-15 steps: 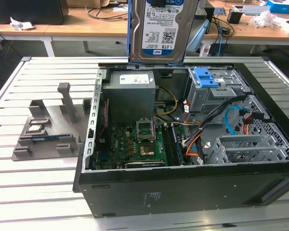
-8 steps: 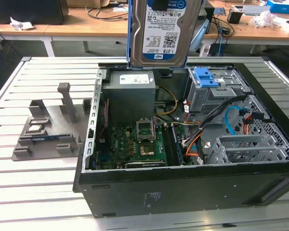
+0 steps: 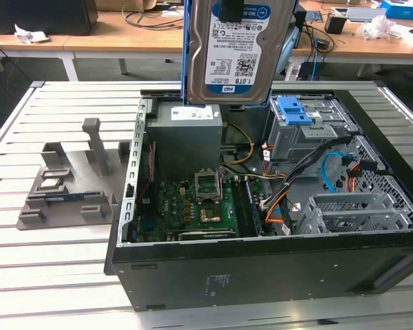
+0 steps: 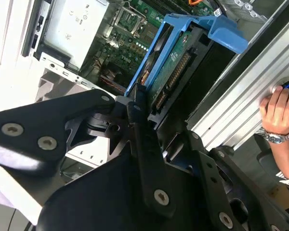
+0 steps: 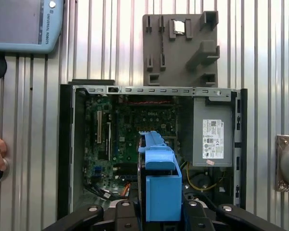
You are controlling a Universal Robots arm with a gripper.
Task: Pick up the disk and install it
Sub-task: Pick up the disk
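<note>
The pickup half of the job is done, as I judge it, and the install half is not. The disk (image 3: 237,51) is off the tabletop (image 3: 55,275) and hangs upright from my end effector (image 3: 231,9), its labelled face turned out toward the exterior view and its blue frame running down its edges. My end effector is drawn in narrow, to the thickness of the drive. In the second wrist view the fingers (image 4: 135,113) clamp the near end of the disk (image 4: 176,60), and its green circuit side and blue end tab reach away from me. In the first wrist view the blue frame of the disk (image 5: 163,192) sits between my two black finger mounts. Below my end effector lies the open computer case (image 3: 261,275) on its side. The motherboard (image 5: 130,125) is roughly straight beneath the drive, and the grey power supply (image 5: 212,130) is just off to one side of it. The drive touches nothing in the case. It is clear of the boards and cables and is seated in no bay. The grey drive cage with a bare blue bracket (image 3: 294,110) stands lower than my grip and off to the side, apart from the disk. A person's hand (image 4: 279,108) rests at the tabletop's edge, well away from what I hold.
</note>
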